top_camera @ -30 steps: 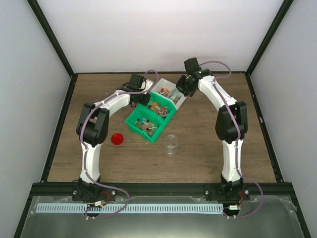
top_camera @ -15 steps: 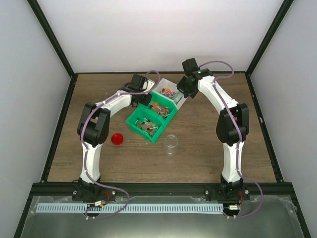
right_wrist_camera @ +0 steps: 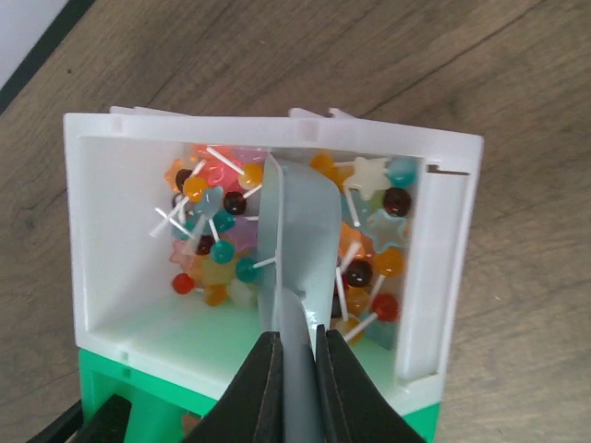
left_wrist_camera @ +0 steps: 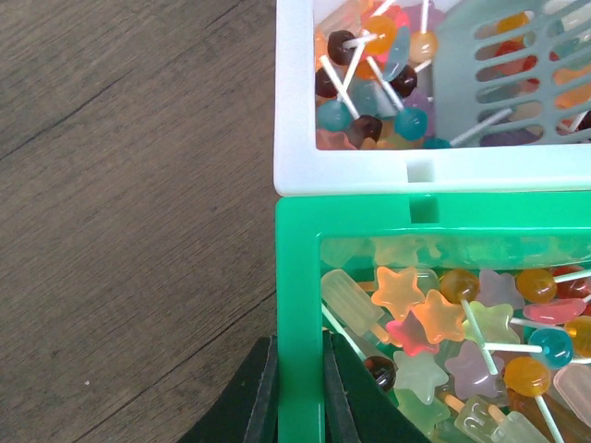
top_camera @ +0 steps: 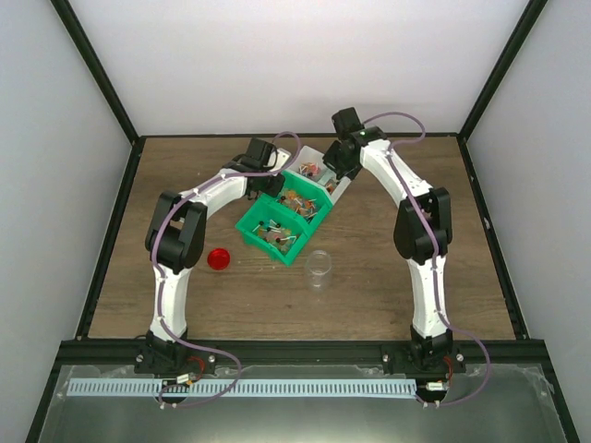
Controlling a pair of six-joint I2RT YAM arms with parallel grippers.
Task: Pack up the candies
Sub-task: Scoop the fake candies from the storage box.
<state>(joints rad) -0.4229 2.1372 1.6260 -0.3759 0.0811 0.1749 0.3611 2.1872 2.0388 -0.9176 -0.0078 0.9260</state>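
You are scooping: your right gripper (right_wrist_camera: 295, 343) squeezes the handle of the scoop (right_wrist_camera: 300, 221), which sits among the candies (right_wrist_camera: 214, 247) in the white bin (right_wrist_camera: 102, 231), your left gripper (left_wrist_camera: 298, 374) pinches the wall of the green bin (left_wrist_camera: 300, 240), and next I think you should lift a scoopful and carry it flat to the clear jar (top_camera: 319, 268).

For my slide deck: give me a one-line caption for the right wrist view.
Right hand grips the pale scoop, its blade dipped among candies in the white bin.

Top view overhead from behind; wrist views close, sharing white bin (left_wrist_camera: 369, 172).
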